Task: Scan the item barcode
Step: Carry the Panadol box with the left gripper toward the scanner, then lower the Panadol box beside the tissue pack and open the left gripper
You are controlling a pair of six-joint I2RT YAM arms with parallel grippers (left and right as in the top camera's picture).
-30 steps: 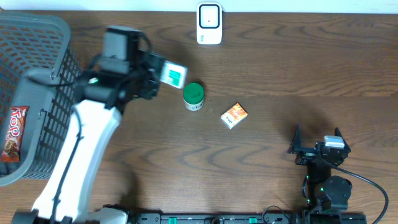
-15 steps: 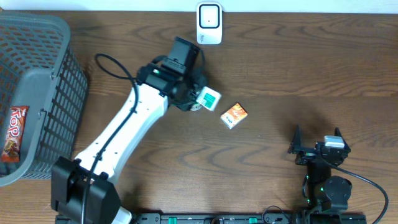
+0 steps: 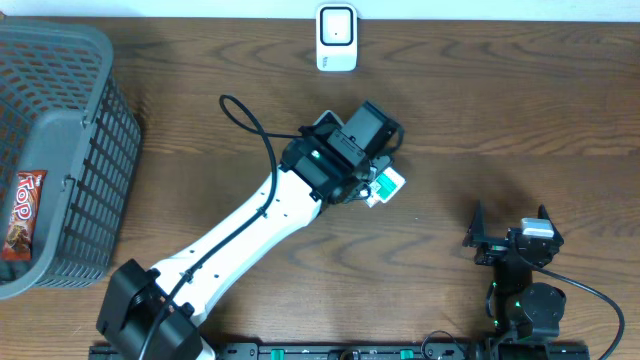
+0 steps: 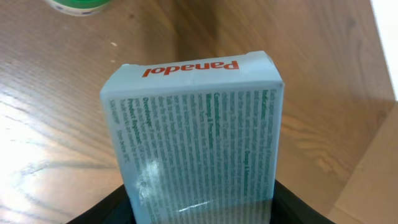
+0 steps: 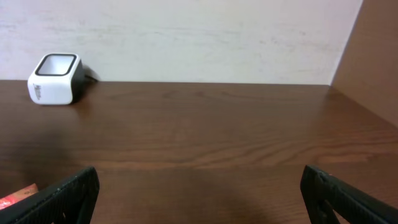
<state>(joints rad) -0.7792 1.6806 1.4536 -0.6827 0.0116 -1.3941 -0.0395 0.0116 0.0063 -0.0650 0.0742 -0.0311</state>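
Observation:
A pale blue-grey Panadol box [image 4: 196, 124] with fine print fills the left wrist view, and my left gripper [image 4: 202, 208] is shut on its lower end. From overhead the box [image 3: 390, 181] shows as a small white-and-green end just off the table's middle, at the tip of the left gripper [image 3: 383, 184]. The white barcode scanner [image 3: 337, 38] stands at the far edge, well away from the box, and also shows in the right wrist view [image 5: 56, 78]. My right gripper [image 3: 510, 240] rests open near the front right, nothing between its fingers [image 5: 68, 193].
A grey mesh basket [image 3: 70, 140] at the left holds a Top snack bar [image 3: 25, 215]. A green-lidded jar [image 4: 78, 5] lies just beyond the held box. The left arm covers the small orange box; a tan corner [image 4: 373, 180] shows beside the Panadol box.
The left arm has swung from beside the basket rightward across the table, carrying the Panadol box past the green jar to above where the orange box lay. The right arm is still.

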